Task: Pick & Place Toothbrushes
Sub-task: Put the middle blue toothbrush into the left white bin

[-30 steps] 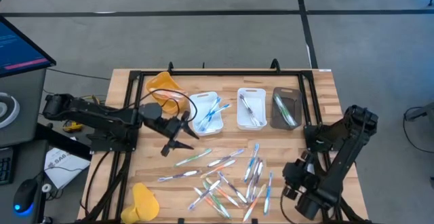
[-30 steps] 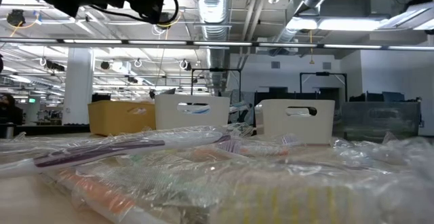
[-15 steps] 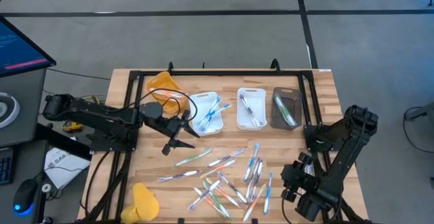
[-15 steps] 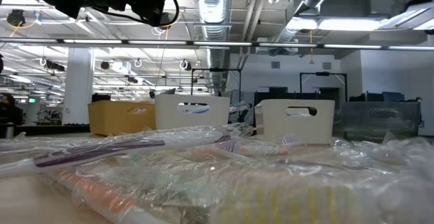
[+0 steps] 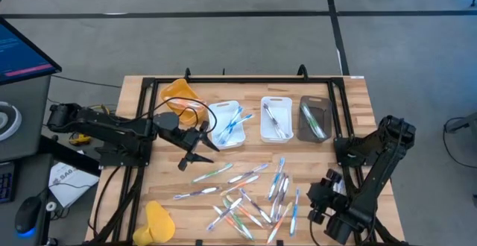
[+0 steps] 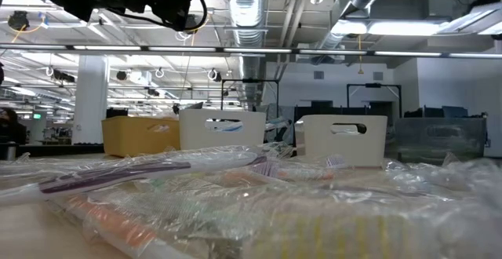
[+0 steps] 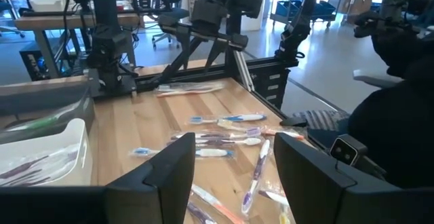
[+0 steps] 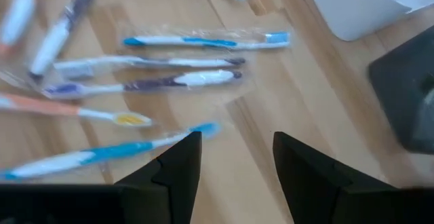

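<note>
Toothbrushes (image 5: 246,194): heap on table; four trays (image 5: 276,119), all holding some.

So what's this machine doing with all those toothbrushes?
It is sorting toothbrushes from a loose pile on the table into trays. Right now neither claw holds one. The left claw hangs open beside the tray with blue brushes; the right claw hovers open above the pile's edge.

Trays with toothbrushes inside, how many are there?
4, side by side toward the table's far edge: an orange-yellow tray with orange brushes, a white tray with blue brushes, a white tray with grey ones, a dark tray with green ones.
</note>
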You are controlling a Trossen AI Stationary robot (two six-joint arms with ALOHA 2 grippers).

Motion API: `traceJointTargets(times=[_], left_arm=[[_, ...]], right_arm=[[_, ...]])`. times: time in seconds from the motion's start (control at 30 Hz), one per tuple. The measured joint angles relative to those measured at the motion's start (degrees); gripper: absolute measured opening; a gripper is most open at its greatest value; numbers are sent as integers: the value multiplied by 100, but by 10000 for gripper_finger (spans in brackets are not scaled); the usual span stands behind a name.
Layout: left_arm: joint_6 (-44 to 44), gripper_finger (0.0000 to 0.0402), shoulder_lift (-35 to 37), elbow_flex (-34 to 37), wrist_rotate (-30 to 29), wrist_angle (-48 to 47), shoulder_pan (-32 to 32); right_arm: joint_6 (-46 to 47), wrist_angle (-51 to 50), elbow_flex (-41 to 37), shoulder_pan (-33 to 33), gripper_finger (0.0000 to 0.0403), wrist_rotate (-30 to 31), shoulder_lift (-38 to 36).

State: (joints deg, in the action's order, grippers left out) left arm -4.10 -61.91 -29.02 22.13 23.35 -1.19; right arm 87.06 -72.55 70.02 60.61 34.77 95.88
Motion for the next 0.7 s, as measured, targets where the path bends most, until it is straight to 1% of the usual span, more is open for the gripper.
traceJointTargets(times=[0.07, 0.17, 0.2, 0.3, 0.4, 0.6, 0.7], left_arm=[[2, 194, 0, 0, 14, 0, 0], [0, 192, 0, -2, 15, -5, 0], [2, 191, 0, -2, 15, -11, 0], [2, 191, 0, -2, 13, -27, 0], [2, 191, 0, -2, 13, -26, 0], [2, 191, 0, -2, 3, -25, 0], [2, 191, 0, -2, -12, -25, 0]], right_arm=[[171, 200, 0, -26, 176, 58, 0], [720, 689, 0, -101, 176, 58, 0], [740, 803, 0, -134, 176, 58, 0], [300, 1054, 0, -253, 181, 12, 0], [-227, 1257, 0, -353, 184, -187, 0], [-320, 1705, 0, -496, 184, -296, 0], [-569, 1981, 0, -546, 181, -298, 0]])
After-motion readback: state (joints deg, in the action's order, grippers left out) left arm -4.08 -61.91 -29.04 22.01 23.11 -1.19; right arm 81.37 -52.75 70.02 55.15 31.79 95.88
